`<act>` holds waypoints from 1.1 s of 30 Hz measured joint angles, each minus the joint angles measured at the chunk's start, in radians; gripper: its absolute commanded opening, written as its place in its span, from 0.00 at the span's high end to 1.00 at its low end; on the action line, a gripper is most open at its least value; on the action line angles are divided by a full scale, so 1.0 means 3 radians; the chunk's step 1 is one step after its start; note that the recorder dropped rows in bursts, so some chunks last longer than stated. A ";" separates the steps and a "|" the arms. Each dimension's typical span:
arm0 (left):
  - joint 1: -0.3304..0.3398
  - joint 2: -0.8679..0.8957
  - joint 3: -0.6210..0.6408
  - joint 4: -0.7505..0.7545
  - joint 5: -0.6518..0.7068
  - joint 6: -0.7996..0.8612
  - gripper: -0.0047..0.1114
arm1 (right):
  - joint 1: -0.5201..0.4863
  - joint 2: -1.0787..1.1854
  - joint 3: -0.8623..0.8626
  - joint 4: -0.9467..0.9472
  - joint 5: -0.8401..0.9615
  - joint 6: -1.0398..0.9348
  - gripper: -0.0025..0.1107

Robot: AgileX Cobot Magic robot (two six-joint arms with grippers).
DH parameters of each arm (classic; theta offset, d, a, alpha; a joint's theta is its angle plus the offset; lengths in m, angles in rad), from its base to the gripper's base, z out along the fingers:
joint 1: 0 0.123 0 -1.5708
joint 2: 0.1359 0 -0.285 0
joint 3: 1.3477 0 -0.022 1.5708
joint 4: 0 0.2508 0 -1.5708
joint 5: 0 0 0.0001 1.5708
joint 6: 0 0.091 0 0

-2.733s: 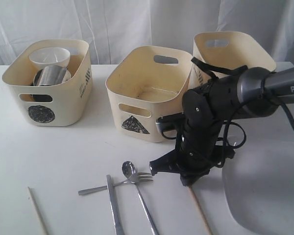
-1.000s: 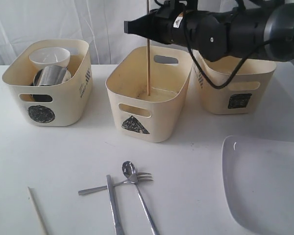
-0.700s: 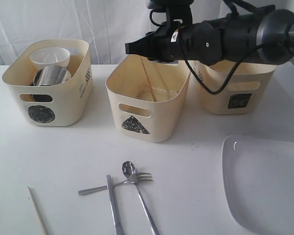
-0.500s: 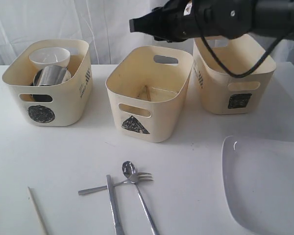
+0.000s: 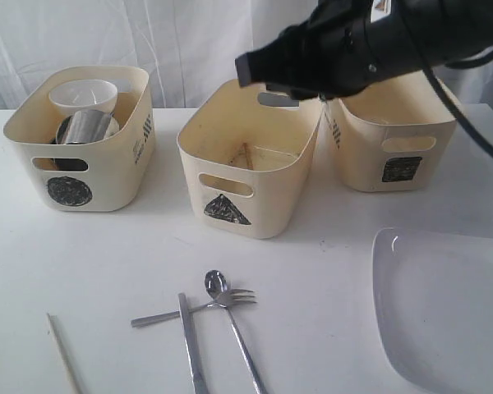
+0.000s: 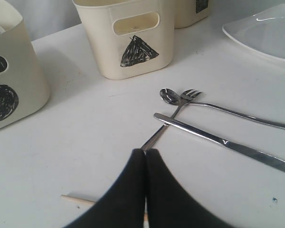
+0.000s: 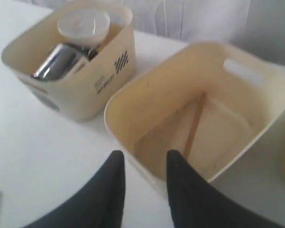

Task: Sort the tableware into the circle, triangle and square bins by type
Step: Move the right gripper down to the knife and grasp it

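Note:
My right gripper [image 7: 145, 159] hangs open and empty above the near rim of the triangle bin [image 5: 255, 205]; its black arm [image 5: 353, 49] fills the top of the exterior view. One wooden chopstick [image 7: 194, 127] lies slanted inside that bin. The circle bin [image 5: 107, 172] holds a small white bowl [image 5: 84, 97] and a steel mug [image 5: 86, 127]. The square bin [image 5: 370, 156] stands at the right. Spoon [image 5: 216, 285], fork [image 5: 193, 309] and knife [image 5: 191, 341] lie crossed on the front of the table, with a second chopstick [image 5: 63, 353] to their left. My left gripper [image 6: 145, 152] is shut low over the front left of the table.
A large white plate [image 5: 444, 304] lies at the front right corner of the white table. A white curtain hangs behind the three bins. The bins stand in one row with narrow gaps between them.
My right gripper carried a chopstick up from the table, held it upright in the triangle bin, then opened. The chopstick fell flat inside and the arm drew up and to the right.

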 measured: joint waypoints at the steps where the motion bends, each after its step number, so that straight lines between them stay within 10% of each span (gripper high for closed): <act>1: 0.0000 0.0000 0.0000 0.0000 0.0000 0.0000 0.96 | 0.0040 0.0000 0.0034 0.0000 0.0103 0.0059 0.72; 15: 0.0000 0.0000 0.0000 0.0000 0.0000 0.0000 0.96 | 0.0877 0.0496 0.0155 0.0000 0.0786 0.0428 0.70; 33: 0.0000 0.0000 0.0000 0.0000 0.0000 0.0000 0.96 | 0.0942 0.1325 0.0155 -0.0080 0.1061 0.0476 0.58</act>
